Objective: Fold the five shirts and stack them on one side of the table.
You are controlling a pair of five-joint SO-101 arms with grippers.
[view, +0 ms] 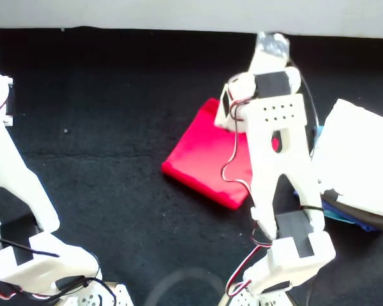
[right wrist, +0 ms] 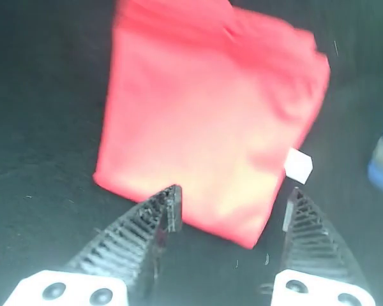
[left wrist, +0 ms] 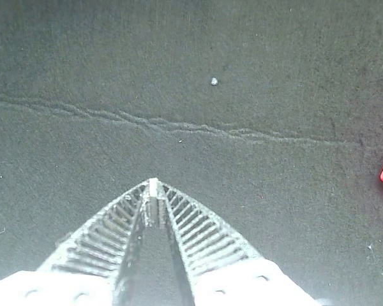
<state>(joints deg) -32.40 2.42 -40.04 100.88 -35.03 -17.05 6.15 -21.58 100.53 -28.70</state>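
Nearest, in the left wrist view, the left tool is clenched on nothing. Its tips meet over the bare black surface, which has a faint crease running across the frame. In the right wrist view the right tool is released. Its spread fingers straddle the near corner of the folded red shirt, one tip over the cloth edge and the other off it, below a small white tag. Whether either tip touches fabric I cannot tell.

Farther on, the high view puts the red shirt at centre frame and a stack of folded shirts at the right edge, white on top. The right arm covers the gap between them.

The red shirt looks folded, so the step in hand is probably carrying it to the stack. The next move calls for closing through all layers at that corner, so the fold survives the lift.

The high view gives the shirt's place against the stack. The right wrist view gives the finger spread, which the arm hides from above.
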